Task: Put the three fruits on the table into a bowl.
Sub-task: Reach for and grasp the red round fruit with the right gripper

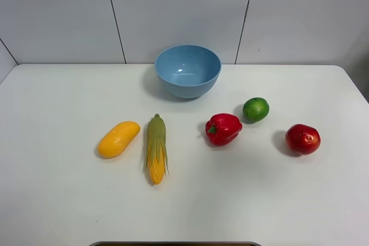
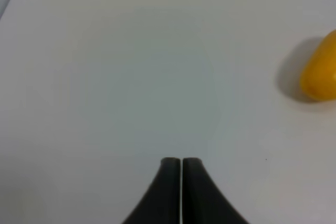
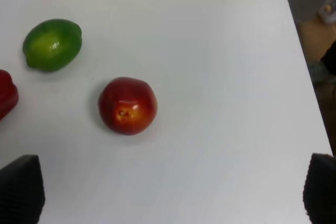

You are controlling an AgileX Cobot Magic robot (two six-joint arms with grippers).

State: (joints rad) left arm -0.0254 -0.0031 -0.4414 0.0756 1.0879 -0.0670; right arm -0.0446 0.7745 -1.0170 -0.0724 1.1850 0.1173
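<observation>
The light-blue bowl (image 1: 188, 71) stands empty at the back middle of the white table (image 1: 57, 200). On the left lies the yellow-orange mango (image 1: 119, 139). The green lime (image 1: 255, 109) and the glossy red pomegranate (image 1: 302, 139) rest on the right. Neither arm shows in the high view. My left gripper (image 2: 181, 162) is shut and empty over bare table, with the mango (image 2: 320, 72) off to one side. My right gripper (image 3: 171, 166) stands wide open above the table, the pomegranate (image 3: 127, 105) just ahead of it and the lime (image 3: 52, 44) farther on.
A corn cob (image 1: 156, 148) with green husk lies beside the mango. A red bell pepper (image 1: 223, 129) sits between the corn and the lime, and its edge (image 3: 6, 95) shows in the right wrist view. The table's right edge (image 3: 310, 103) runs near the pomegranate.
</observation>
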